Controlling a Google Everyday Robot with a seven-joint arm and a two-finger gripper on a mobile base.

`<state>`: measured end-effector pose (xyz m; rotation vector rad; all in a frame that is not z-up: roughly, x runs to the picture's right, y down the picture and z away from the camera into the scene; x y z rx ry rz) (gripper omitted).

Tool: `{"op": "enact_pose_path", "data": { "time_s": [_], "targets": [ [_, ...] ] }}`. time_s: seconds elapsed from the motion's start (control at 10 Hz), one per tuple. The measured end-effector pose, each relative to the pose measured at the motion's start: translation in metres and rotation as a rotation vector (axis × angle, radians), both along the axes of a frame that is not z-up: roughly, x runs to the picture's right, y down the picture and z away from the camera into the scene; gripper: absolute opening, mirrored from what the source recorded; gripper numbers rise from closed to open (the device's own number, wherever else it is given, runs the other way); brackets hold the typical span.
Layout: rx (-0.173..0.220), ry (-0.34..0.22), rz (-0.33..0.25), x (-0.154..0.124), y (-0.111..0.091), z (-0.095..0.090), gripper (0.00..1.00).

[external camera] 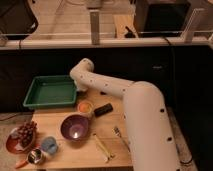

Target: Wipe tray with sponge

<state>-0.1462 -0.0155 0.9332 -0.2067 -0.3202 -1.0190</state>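
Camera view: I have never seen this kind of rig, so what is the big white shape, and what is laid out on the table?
The white shape is the robot's arm, seen from a single camera looking down over it; where that camera is mounted is not on record. The arm reaches left towards a green tray at the back left of a wooden table. Its gripper sits by the tray's right edge, mostly hidden by the arm, so what it holds, if anything, cannot be seen. On the table lie a round cup with something orange in it, a dark block, a purple bowl, a plate of grapes, a blue cup, a fork and a yellow utensil.
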Motion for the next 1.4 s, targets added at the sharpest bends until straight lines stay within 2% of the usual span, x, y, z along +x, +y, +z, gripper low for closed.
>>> {"op": "enact_pose_path", "data": {
  "time_s": [0.3, 0.5, 0.7, 1.0, 1.4],
  "targets": [
    [0.009, 0.018, 0.061, 0.040, -0.014, -0.023, 0.00],
    [0.012, 0.009, 0.060, 0.066, -0.018, -0.029, 0.00],
    [0.015, -0.010, 0.044, 0.068, -0.022, -0.035, 0.00],
    [0.023, -0.055, -0.005, 0.033, -0.032, -0.046, 0.00],
    [0.038, -0.150, -0.092, -0.064, -0.042, -0.063, 0.00]
  ]
}}
